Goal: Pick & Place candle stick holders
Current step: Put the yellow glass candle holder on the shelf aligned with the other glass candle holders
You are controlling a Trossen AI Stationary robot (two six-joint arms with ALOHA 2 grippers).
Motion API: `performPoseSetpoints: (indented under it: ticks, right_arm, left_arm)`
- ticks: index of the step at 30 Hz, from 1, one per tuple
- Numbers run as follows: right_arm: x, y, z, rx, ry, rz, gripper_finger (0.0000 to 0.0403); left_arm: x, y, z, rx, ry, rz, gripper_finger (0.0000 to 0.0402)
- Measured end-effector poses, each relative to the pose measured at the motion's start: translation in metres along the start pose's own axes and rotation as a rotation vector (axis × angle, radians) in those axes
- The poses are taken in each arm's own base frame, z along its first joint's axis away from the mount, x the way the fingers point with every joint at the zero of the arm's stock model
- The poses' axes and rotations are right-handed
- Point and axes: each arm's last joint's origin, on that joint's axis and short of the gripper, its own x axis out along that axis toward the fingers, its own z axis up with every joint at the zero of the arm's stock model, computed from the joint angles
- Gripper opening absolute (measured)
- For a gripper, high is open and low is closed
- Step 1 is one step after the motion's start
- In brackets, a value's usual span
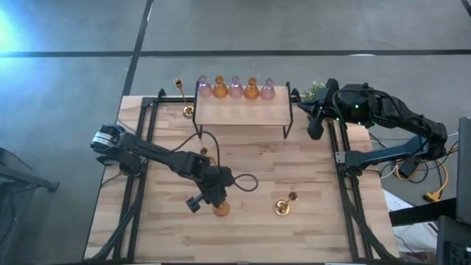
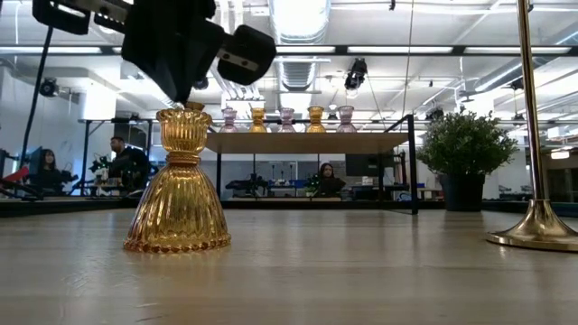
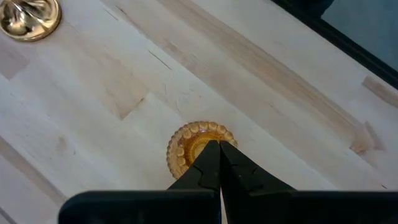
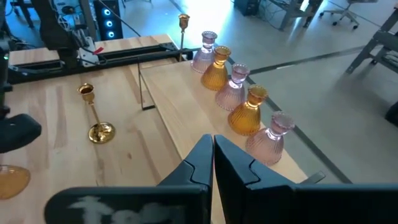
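A ribbed amber bell-shaped glass candle holder (image 1: 221,209) is seen upright on the light wooden plank table (image 1: 250,235), near the front edge. The left gripper (image 1: 218,197) is poised directly above its top, fingers (image 3: 214,163) pressed together and empty; contact with the rim cannot be told. A loop of black cable (image 1: 246,181) lies just beside that arm.

A shiny gold thin-stemmed candlestick with round base (image 1: 282,207) stands to the right of the amber holder, apart from it, with bare table between. Two more gold candlesticks are noted: one at the far left corner (image 1: 178,85), one mid-table (image 1: 204,152) close to the left arm.

On the raised wooden shelf with black metal legs (image 1: 243,112) at the far edge, a row of five translucent glass holders (image 1: 235,87), pink and amber alternating, is lined along its back. A green potted plant (image 2: 466,144) sits at the far right corner.

The right gripper (image 4: 212,144) is held above the shelf's right end, fingers closed on nothing.

Black rails (image 1: 132,191) border both table sides. No legible writing is found.
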Motion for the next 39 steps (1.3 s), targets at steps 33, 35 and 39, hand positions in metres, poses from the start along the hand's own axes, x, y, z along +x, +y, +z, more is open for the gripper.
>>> performPoseSetpoints:
  ticks: [33,35,39]
  right_arm:
    - [0.000,0.001,0.000,-0.003,0.002,0.023,0.0008]
    - [0.000,0.001,0.000,-0.003,0.002,0.023,0.0008]
    - [0.000,0.001,0.000,-0.003,0.002,0.023,0.0008]
  left_arm:
    - [0.019,0.049,-0.018,-0.038,-0.013,0.170,0.0000]
    - [0.017,0.054,-0.021,-0.042,-0.021,0.192,0.0000]
    - [0.017,0.065,-0.026,-0.047,-0.037,0.216,0.0000]
